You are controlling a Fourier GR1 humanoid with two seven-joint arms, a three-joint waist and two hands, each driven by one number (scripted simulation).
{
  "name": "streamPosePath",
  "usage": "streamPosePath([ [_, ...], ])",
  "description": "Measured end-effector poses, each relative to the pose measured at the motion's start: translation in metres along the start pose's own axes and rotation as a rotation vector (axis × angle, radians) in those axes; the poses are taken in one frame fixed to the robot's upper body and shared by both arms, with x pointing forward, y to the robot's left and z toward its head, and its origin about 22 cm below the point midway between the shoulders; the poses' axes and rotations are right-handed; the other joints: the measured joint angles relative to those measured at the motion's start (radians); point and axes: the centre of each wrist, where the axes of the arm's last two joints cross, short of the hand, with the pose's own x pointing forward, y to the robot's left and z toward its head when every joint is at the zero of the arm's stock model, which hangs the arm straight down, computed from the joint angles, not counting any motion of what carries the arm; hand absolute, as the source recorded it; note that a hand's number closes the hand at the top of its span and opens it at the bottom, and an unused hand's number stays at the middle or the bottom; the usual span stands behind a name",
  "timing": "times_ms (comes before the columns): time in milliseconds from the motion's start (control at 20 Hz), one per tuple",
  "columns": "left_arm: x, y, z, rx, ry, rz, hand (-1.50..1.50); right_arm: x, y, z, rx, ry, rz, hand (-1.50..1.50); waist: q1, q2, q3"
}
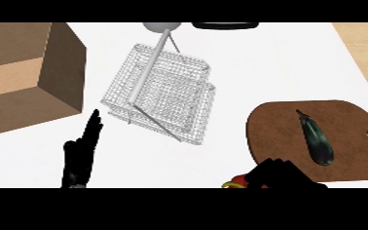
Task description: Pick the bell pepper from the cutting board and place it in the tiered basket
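A red and yellow bell pepper (237, 182) peeks out at the lower edge of the head view, just left of the brown cutting board (280, 122). My right hand (282, 174) is curled over the pepper and hides most of it. The silver wire tiered basket (167, 93) stands in the middle of the white counter, its pole leaning up and back. My left hand (82, 148) rests at the lower left, open, fingers pointing up.
A dark green eggplant (317, 139) lies on the cutting board's right half. A brown open box (36, 78) fills the left side. A black object (225, 25) sits at the counter's far edge.
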Motion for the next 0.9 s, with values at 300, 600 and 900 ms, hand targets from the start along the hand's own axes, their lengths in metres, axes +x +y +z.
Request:
streamPosePath([
  [300, 0.004, 0.001, -0.004, -0.005, 0.003, -0.007, 0.0, 0.022, -0.016, -0.001, -0.097, -0.118, 0.046, 1.5, 0.008, 0.002, -0.001],
  [600, 0.005, -0.003, -0.002, -0.021, -0.007, -0.007, 0.0, 0.04, -0.027, -0.019, -0.188, -0.156, 0.034, 1.5, 0.021, 0.005, -0.001],
  [900, 0.007, -0.009, -0.002, -0.029, -0.007, -0.01, 0.0, 0.054, -0.038, -0.053, -0.168, -0.156, -0.012, 1.5, 0.028, 0.007, -0.001],
])
